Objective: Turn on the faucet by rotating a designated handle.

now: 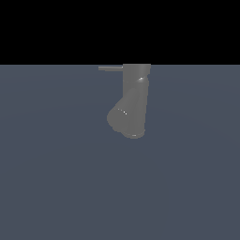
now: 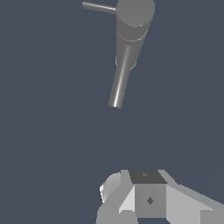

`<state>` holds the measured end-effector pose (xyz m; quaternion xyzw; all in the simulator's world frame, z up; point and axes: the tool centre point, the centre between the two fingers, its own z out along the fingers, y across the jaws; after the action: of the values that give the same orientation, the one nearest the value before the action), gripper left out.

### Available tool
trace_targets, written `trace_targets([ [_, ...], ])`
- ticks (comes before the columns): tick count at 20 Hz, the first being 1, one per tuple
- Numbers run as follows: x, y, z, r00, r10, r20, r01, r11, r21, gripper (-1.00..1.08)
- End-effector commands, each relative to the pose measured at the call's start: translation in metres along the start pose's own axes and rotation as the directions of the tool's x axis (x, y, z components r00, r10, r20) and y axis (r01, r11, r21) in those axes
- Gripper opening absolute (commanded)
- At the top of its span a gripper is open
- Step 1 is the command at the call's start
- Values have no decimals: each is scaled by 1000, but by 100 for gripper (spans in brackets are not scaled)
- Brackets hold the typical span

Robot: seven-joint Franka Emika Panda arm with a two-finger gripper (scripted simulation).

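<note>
the faucet (image 1: 133, 101) stands upright on a flat blue-grey floor (image 1: 56, 187), its fat rounded stub angled down toward the exterior view's left. the handle (image 1: 110, 68), a thin bar, sticks out sideways from the faucet's top toward that same side. in the wrist view the gripper (image 2: 148, 197) shows only as pale blocky parts, well apart from the faucet (image 2: 129, 43) and handle (image 2: 98, 7); whether its jaws are parted or holding anything cannot be told.

Dull grey faucet (image 1: 135, 101) with small white glints, thin grey handle (image 1: 110, 68), slate-blue floor (image 1: 56, 178), black backdrop (image 1: 120, 28), pale grey gripper (image 2: 146, 199)
</note>
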<state>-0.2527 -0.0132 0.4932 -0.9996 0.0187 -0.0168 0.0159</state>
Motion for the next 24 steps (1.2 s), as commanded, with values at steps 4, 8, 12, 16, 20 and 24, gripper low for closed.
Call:
trace_targets([
  [4, 1, -1, 0, 1000, -3, 5, 3, 1000, 6, -100],
  [8, 3, -4, 1, 1000, -13, 22, 12, 1000, 26, -100],
  [12, 3, -5, 1, 1000, -16, 26, 15, 999, 31, -100],
  [16, 5, -5, 1, 1000, -8, 26, 7, 999, 32, -100],
  [20, 11, -5, 1, 999, 19, 27, -19, 999, 35, -100],
  [24, 21, -6, 1, 998, 62, 30, -63, 997, 40, -100],
])
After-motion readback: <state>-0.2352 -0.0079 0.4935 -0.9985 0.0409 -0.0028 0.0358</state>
